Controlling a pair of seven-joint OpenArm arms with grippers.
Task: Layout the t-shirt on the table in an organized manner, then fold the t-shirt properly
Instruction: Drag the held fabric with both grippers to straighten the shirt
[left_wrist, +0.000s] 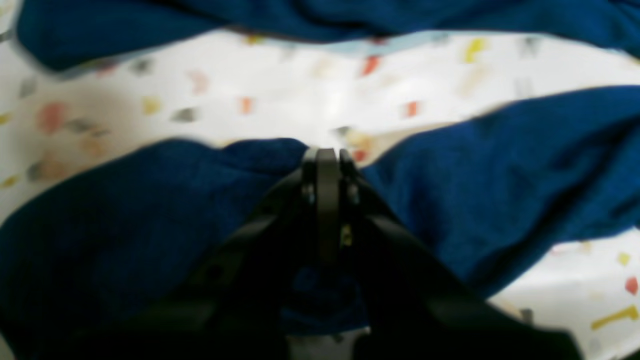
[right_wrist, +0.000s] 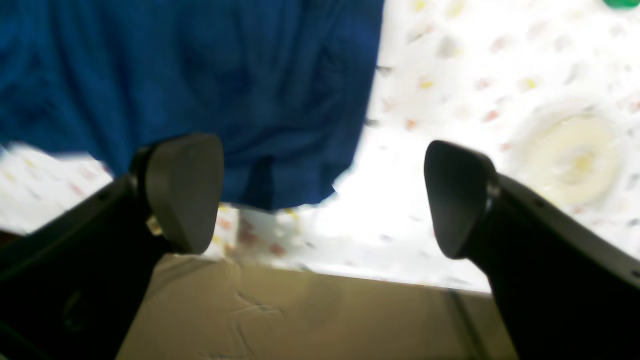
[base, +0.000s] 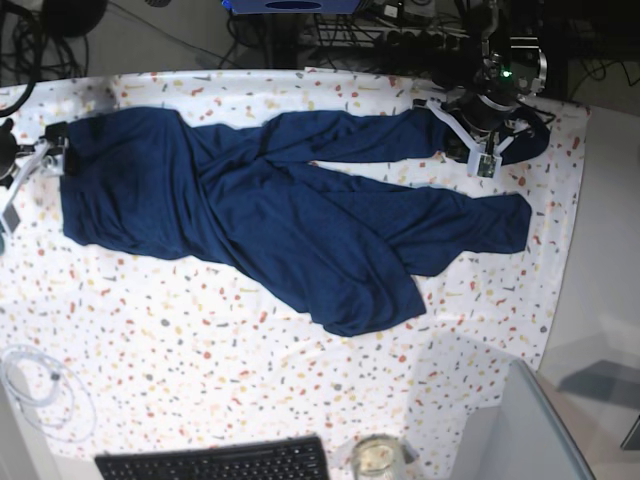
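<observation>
The navy t-shirt (base: 270, 205) lies stretched out and wrinkled across the speckled table (base: 200, 340), with folds bunched along its middle. My left gripper (base: 482, 150) is at the shirt's far right end. In the left wrist view the gripper (left_wrist: 327, 154) is shut, pinching navy t-shirt fabric (left_wrist: 500, 185) that spreads to both sides of it. My right gripper (base: 52, 152) is at the shirt's left end by the table edge. In the right wrist view it (right_wrist: 320, 195) is open and empty, with the t-shirt (right_wrist: 200, 85) just beyond its fingers (right_wrist: 185, 190).
A black keyboard (base: 215, 462) and a glass jar (base: 375, 458) sit at the front edge. A white cable (base: 35, 390) coils at the front left. A grey panel (base: 520, 430) stands at the front right. Cables and equipment (base: 400, 30) line the back.
</observation>
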